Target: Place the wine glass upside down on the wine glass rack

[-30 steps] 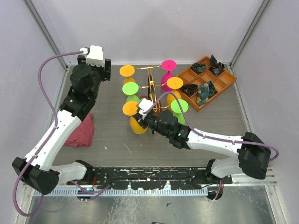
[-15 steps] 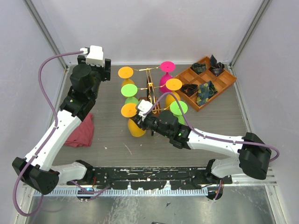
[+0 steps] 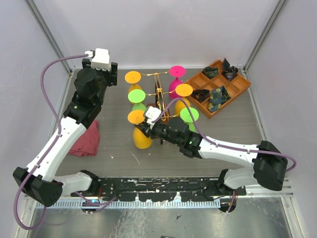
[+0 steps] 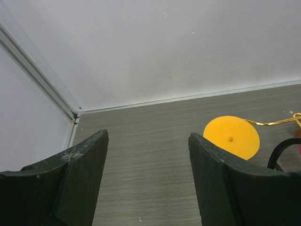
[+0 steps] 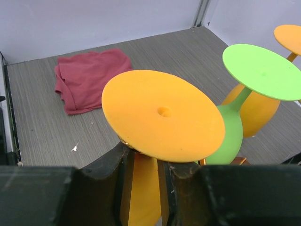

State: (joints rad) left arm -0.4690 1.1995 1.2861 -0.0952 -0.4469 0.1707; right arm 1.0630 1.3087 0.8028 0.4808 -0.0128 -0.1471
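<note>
Grey table [image 3: 119, 148], orange wine glass [image 5: 162, 113] inverted, stem seemingly between right fingers [image 5: 106, 167]

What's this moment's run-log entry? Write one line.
right pincer: opening around stem of upside-down orange wine glass | glass: at gold-wire wine glass rack, seating unclear | left pincer: open, empty, far-left corner

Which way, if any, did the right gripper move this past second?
Yes: the right gripper, holding the orange wine glass, shifted left and nearer versus the rack.
</note>
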